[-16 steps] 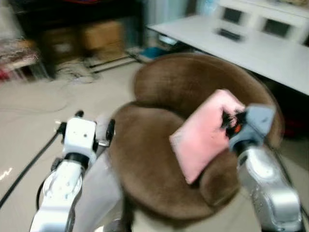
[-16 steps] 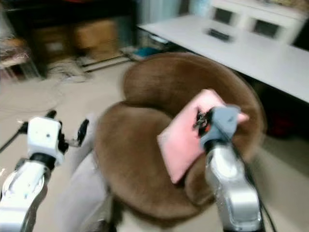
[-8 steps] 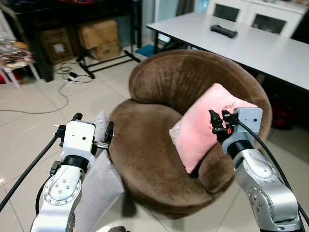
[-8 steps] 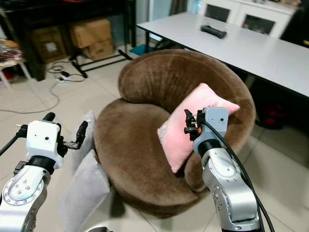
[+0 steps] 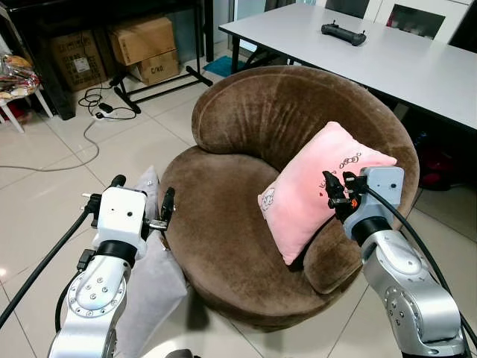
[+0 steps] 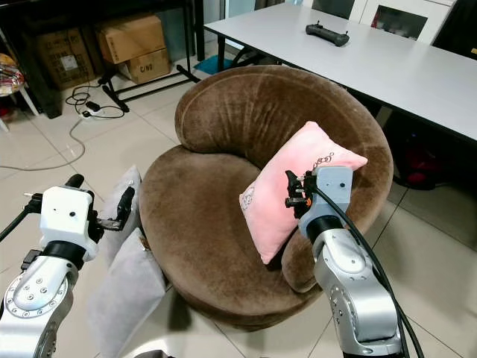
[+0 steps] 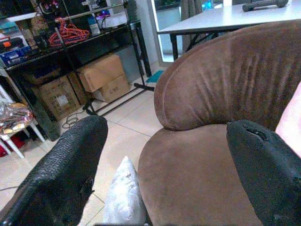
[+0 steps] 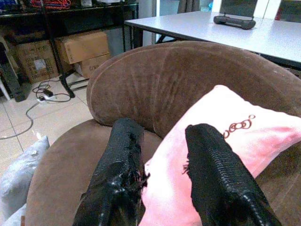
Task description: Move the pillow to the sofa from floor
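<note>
A pink pillow (image 5: 317,194) stands on the seat of the round brown sofa chair (image 5: 238,231) and leans against its right armrest. My right gripper (image 5: 333,192) is at the pillow's face. In the right wrist view its fingers (image 8: 120,174) stand a little apart, open, over the smooth pink cloth (image 8: 225,127), and I see no pinch in it. My left gripper (image 5: 144,192) hovers wide open at the sofa's left side, above grey pillows (image 5: 153,272) that lie on the floor. The left wrist view looks between its fingertips (image 7: 70,160) at the sofa back and one grey pillow (image 7: 123,193).
A white table (image 5: 387,56) with a black controller (image 5: 343,31) stands behind the sofa. Cardboard boxes (image 5: 145,41) sit under a dark shelf at the back left, with cables (image 5: 89,112) trailing over the tiled floor. Open floor lies to the left.
The view was blurred a second ago and is now steady, shifted slightly by the camera. The pink pillow still leans on the armrest and both grippers keep their places.
</note>
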Available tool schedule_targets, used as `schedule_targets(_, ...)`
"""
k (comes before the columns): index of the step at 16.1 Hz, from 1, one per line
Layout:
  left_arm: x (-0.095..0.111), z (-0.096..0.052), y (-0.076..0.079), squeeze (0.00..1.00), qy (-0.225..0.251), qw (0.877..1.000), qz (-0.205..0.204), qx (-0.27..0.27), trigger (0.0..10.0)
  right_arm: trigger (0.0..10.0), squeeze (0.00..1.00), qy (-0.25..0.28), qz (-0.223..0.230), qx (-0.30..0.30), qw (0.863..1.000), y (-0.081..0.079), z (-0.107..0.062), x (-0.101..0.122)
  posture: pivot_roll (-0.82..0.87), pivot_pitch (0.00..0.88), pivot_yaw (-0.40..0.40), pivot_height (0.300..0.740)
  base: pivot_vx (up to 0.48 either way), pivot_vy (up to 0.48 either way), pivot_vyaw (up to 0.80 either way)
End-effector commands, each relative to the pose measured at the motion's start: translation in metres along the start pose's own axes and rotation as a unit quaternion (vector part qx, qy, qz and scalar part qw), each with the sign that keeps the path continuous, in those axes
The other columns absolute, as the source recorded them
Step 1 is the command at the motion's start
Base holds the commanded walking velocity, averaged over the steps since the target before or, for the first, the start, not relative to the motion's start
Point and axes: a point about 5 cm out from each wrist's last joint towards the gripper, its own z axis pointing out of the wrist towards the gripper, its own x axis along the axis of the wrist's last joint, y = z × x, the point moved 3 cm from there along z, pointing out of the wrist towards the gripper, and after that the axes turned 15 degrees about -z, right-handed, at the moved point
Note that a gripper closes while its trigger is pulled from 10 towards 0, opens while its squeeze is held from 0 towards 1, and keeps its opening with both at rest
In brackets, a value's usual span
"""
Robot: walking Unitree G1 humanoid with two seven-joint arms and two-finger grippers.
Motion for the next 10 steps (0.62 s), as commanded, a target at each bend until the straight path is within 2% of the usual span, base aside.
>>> schedule_targets(1,0.0021,-0.0003,-0.0002,0.00,0.004,1.000,0.001,0.001,10.0,10.0,0.00,-0.005,-0.003,-0.007,1.000,0.0035,0.0003,-0.0007,0.06,0.000,-0.033,0.740,-0.326,0.000,0.00)
schedule_targets(5,0.0032,0.0007,0.0012,0.00,0.007,1.000,0.000,-0.002,10.0,10.0,0.00,-0.003,-0.003,-0.008,1.000,0.0035,0.0009,0.0006,0.06,0.000,-0.033,0.740,-0.323,0.000,0.00)
schedule_targets(10,0.0042,0.0014,0.0000,0.00,0.009,1.000,0.000,0.006,10.0,10.0,0.00,-0.004,-0.008,-0.004,1.000,0.0022,0.0020,0.0001,0.06,0.000,-0.039,0.740,0.000,0.000,0.00)
